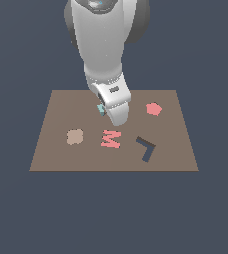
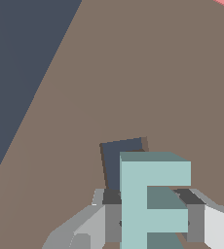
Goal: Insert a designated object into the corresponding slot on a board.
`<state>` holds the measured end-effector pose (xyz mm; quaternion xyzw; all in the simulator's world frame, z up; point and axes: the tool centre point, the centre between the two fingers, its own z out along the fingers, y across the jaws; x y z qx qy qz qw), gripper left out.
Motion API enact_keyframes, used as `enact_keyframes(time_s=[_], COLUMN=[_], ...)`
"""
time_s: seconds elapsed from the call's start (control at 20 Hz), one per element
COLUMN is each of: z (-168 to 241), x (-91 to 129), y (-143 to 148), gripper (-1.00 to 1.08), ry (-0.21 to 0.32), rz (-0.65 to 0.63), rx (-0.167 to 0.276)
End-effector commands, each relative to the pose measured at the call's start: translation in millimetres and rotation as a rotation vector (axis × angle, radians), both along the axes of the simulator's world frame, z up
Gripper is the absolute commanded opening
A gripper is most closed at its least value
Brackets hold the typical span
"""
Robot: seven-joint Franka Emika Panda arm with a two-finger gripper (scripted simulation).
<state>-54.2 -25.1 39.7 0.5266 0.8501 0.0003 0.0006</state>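
Clamped in my gripper (image 2: 153,219): pale teal E-shaped block (image 2: 150,194).
Only wrist view shows the dark recess (image 2: 116,160) in brown board (image 1: 61,154) behind it.

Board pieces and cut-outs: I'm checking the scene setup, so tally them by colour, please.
Pink pieces: 2, the M-shaped piece and a pentagon-shaped piece
Tan pieces: 1
Teal E block, in the gripper: 1
Dark cut-outs: 2, the L-shaped recess and the partly hidden slot
Total: 6
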Motion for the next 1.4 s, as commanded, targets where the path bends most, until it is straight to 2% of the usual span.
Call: enact_keyframes(time_s=[0.0,0.4,0.95,1.0,1.35], z=[0,0,-10,-10,-10], x=[-4,-10,-10,-10,-10], y=[1,2,1,1,1], gripper=[-1.00,-1.00,-1.00,1.00,1.00], ry=[0.000,0.000,0.000,0.000,0.000], rz=[0.054,0.141,0.147,0.147,0.147], rx=[0.000,0.000,-0.001,-0.001,-0.001])
